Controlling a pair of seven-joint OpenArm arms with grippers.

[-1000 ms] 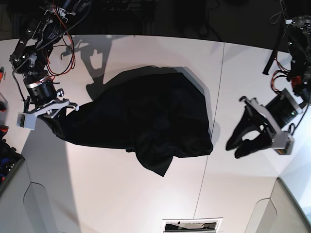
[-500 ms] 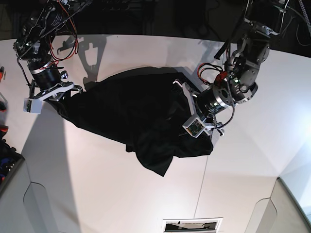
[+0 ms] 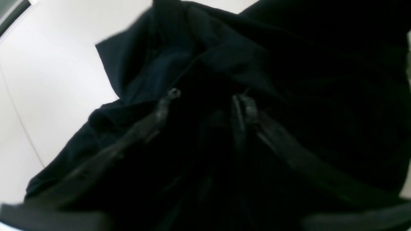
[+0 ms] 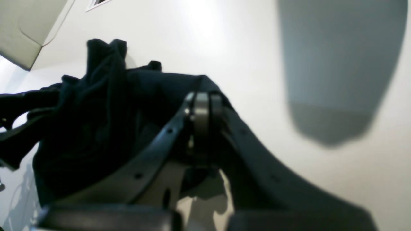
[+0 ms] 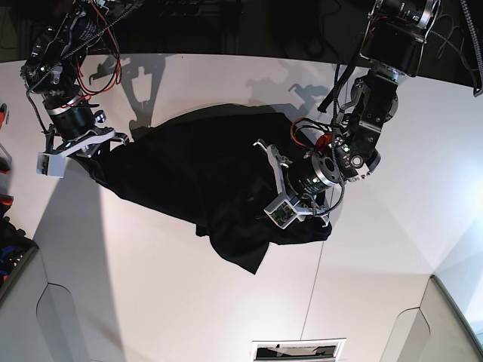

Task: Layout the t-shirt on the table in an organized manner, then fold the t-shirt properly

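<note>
Right gripper (image 4: 202, 109) clamped on t-shirt (image 5: 204, 177) edge; left gripper (image 3: 205, 96) parted, above cloth on table (image 5: 189, 302).

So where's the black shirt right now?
In the base view the t-shirt lies crumpled mid-table, stretched from the right gripper to beneath the left gripper.

Left wrist view: t-shirt (image 3: 224, 64) fills frame, cut off at top, right and bottom edges; fabric nearly uniform black, folds barely readable. Left gripper (image 3: 205, 96) fingers dark against dark cloth, blurred; they are parted, not pinching fabric.

Right wrist view: right gripper (image 4: 200, 109) fingertips together, fabric edge between them mostly hidden by fingers; near finger bases out of focus.

Base view: left gripper (image 5: 266, 181) fingertips lost against shirt; graphic and lettering not visible; table (image 5: 189, 302) cut off by frame edges.
</note>
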